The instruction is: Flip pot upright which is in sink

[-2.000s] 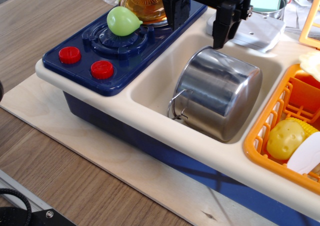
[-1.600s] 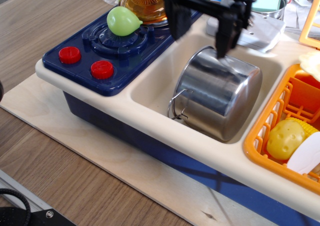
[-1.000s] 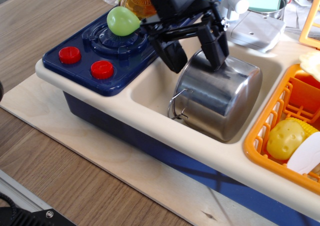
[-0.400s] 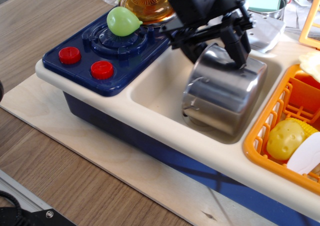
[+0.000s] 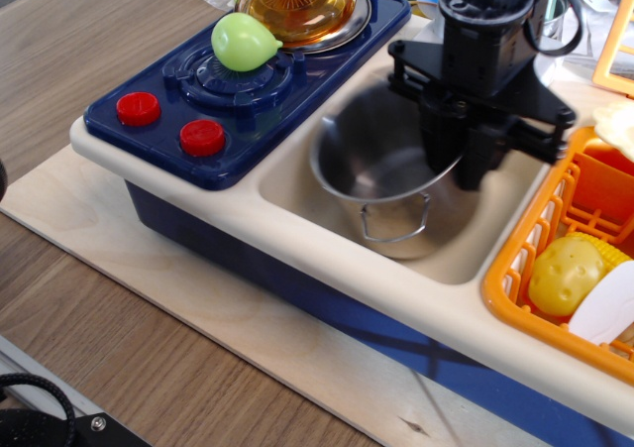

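Note:
The shiny steel pot (image 5: pixel 369 166) stands in the cream sink (image 5: pixel 297 174) with its opening up, tilted a little toward the camera. One wire loop handle (image 5: pixel 394 225) hangs at its front. My black gripper (image 5: pixel 457 162) comes down from above and is shut on the pot's right rim, one finger (image 5: pixel 441 148) inside the pot and the other outside. The pot's right wall and far rim are hidden behind the gripper.
A navy stove (image 5: pixel 238 85) with red knobs (image 5: pixel 201 137) lies left of the sink, bearing a green toy fruit (image 5: pixel 244 41) and an amber lid. An orange dish rack (image 5: pixel 540 231) with a yellow toy (image 5: pixel 566 274) borders the sink on the right.
My gripper came down, closed on the pot lying on its side and turned it. The pot's opening now faces up, and the gripper has moved to the right.

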You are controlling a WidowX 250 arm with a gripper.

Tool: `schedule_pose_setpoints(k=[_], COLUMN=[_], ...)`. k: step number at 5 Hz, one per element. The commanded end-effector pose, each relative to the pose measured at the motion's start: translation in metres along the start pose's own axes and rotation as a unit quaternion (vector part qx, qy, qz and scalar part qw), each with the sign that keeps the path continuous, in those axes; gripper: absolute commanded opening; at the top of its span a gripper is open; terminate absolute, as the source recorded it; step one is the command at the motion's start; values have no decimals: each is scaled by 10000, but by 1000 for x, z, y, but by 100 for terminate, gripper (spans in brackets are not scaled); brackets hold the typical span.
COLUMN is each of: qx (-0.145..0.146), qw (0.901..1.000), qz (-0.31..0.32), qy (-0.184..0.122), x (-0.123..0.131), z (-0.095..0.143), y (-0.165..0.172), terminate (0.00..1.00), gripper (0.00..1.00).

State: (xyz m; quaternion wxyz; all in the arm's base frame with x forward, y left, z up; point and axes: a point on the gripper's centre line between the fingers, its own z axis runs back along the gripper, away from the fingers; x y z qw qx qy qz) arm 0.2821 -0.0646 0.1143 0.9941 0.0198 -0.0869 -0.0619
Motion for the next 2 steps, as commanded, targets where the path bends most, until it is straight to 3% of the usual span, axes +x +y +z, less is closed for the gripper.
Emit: schedule_pose_setpoints(k=[1,2], qx=[791,791], qw=[9938,9938], qz=[-717,-717], qy=[-307,-307], x=[8,8], z=[12,12], y=[8,8], terminate=[0,100], gripper=[100,100])
